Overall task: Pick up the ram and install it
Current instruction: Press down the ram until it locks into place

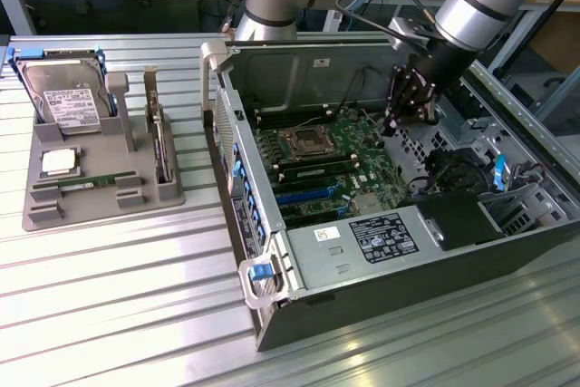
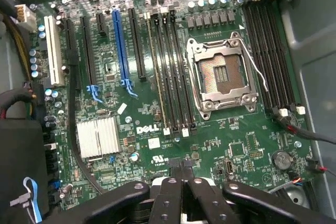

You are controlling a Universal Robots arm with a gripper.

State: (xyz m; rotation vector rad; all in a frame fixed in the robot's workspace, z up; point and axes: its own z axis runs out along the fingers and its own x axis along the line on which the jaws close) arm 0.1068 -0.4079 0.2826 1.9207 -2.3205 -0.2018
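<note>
A ram stick, long, thin and green, lies flat in a groove at the front of the grey tray, at the exterior view's left. Far from it, my gripper hangs inside the open computer case, above the motherboard's edge. In the wrist view its black fingers press together, shut on nothing. Below them lie the empty processor socket and the black memory slots. A thin pale edge runs along the outermost slot and looks like a seated stick.
The tray also holds a hard drive, a silver processor chip and an upright green card. Case walls, a drive cage with blue tabs, a power supply and loose cables surround the motherboard.
</note>
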